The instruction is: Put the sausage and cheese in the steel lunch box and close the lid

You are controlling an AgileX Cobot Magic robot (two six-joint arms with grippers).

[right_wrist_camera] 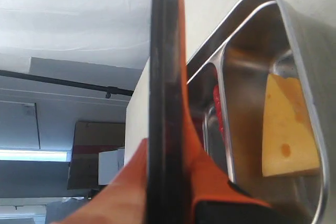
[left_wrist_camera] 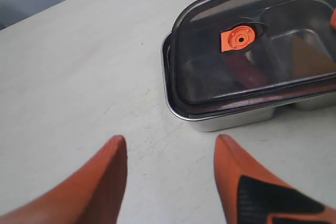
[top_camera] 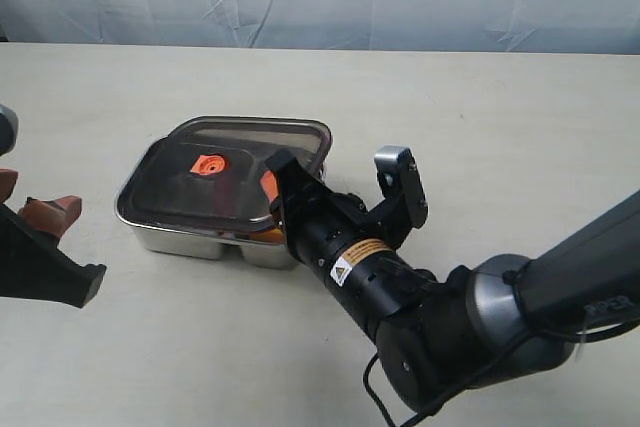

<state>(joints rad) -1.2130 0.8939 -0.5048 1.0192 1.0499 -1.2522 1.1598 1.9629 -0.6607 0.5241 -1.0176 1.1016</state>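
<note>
Risk of a crooked seat: lid (top_camera: 230, 162) lying skewed and tilted over the steel lunch box (top_camera: 180, 239), so, if let go now, likely to ride up on one rim rather than drop in. Risk too of dragging the box sideways while pinched. Right pincer (top_camera: 272, 185) nearly shut, fingers clamped on the lid's edge, one on each face. Cheese (right_wrist_camera: 289, 129) just under the fingertips in the nearer compartment, sausage (right_wrist_camera: 217, 108) beyond the divider. Left pincer (left_wrist_camera: 169, 137) half open, holding nothing — box ahead of it.
</note>
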